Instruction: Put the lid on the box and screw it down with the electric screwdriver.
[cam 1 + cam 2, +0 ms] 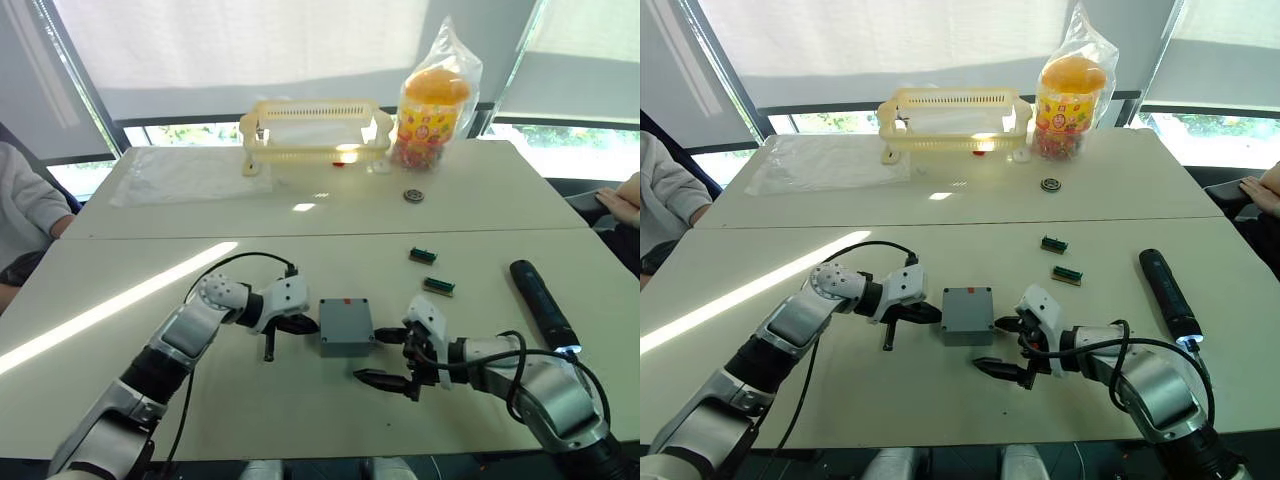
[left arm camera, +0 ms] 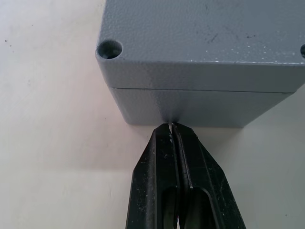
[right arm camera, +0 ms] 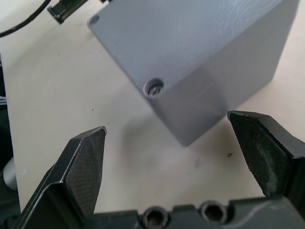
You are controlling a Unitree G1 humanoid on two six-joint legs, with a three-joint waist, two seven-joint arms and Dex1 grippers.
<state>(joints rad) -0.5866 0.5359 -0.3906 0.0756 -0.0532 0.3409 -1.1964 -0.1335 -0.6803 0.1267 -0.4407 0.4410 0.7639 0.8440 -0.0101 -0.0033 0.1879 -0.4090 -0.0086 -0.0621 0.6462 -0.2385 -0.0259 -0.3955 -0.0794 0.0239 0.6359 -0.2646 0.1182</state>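
Note:
The blue-grey box stands at the table's middle front with the lid lying flat on top; a seam divides lid from box. Open holes show at the lid corners. My left gripper is shut with nothing in it, its tips against the box's left side. To the right of the box my right gripper is open, its fingers spread toward the box's near right corner without touching it. The black electric screwdriver lies on the table at the right.
Two small green connector blocks lie between box and screwdriver. At the back stand a yellow basket and a bagged orange jar, with a clear plastic sheet and a small round part. People sit at both table ends.

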